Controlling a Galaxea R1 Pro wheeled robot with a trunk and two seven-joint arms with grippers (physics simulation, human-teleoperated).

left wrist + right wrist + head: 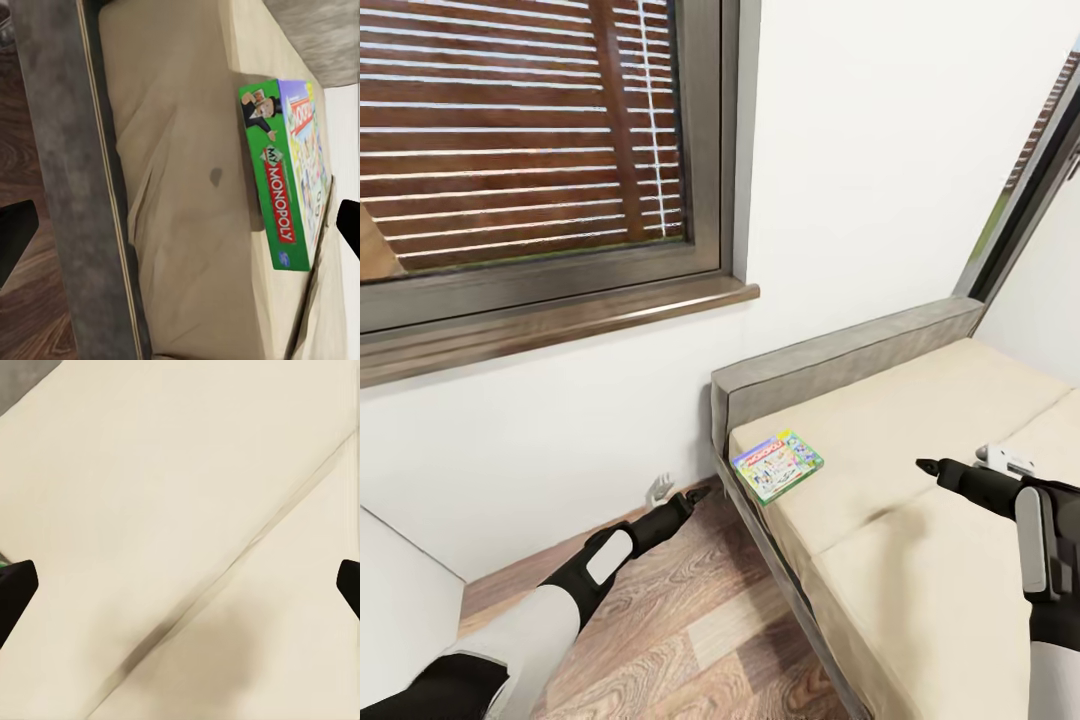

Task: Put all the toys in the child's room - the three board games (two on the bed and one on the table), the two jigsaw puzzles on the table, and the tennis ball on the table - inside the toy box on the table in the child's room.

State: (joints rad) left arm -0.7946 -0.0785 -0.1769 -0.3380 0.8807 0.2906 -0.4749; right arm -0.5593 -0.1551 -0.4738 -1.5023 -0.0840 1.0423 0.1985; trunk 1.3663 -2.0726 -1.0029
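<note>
Green-edged Monopoly board game (777, 465) lies flat on bed (920, 560).

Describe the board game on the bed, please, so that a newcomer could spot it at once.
Find the beige bed to the right of the window. Near its grey headboard, by the mattress's floor-side edge, lies a flat board game. Its green edge reads "Monopoly", the sole colourful thing on the plain mattress.
</note>
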